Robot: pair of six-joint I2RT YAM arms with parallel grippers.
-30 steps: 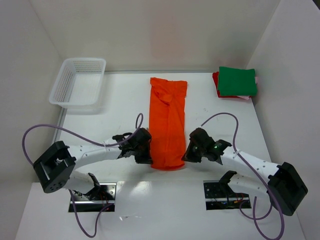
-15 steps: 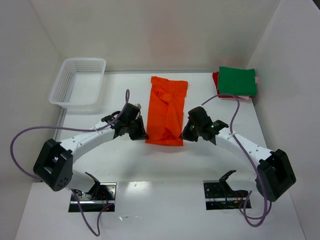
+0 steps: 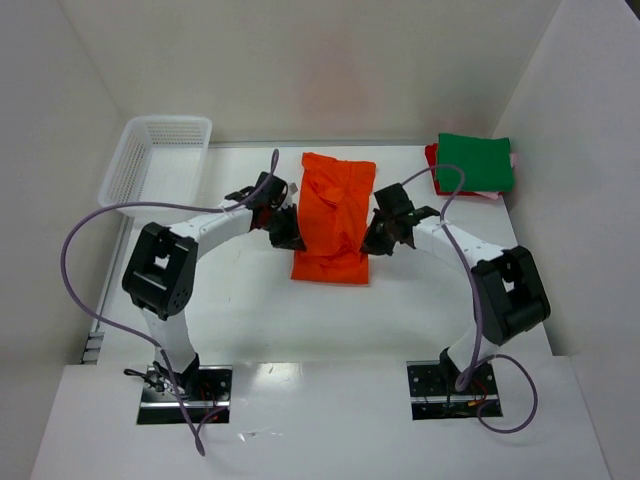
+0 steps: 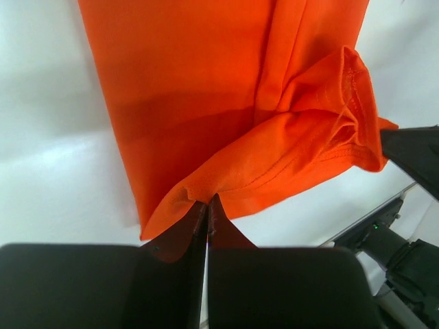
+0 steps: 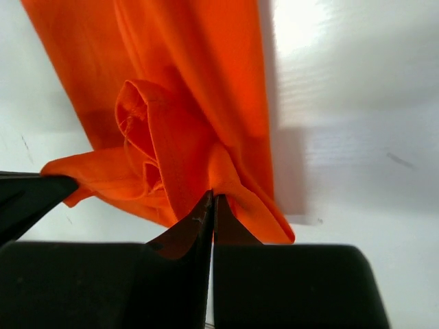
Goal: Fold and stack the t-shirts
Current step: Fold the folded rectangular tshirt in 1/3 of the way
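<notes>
The top external camera is fixed above and behind the arm bases. It looks down and forward over the whole table (image 3: 230,300) from a distance, with the left arm on the left. Each wrist camera looks along its own gripper at very close range: past the left gripper (image 4: 207,202) from the left edge of the orange t-shirt (image 4: 206,103), and past the right gripper (image 5: 212,199) from the right edge. All three views share that shirt, and each wrist view catches the opposite gripper at its margin.

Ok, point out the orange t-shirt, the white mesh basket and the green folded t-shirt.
orange t-shirt (image 3: 335,218), top external view, middle of the cloth.
white mesh basket (image 3: 168,120), top external view, far rim.
green folded t-shirt (image 3: 476,162), top external view, middle of its top face.
</notes>
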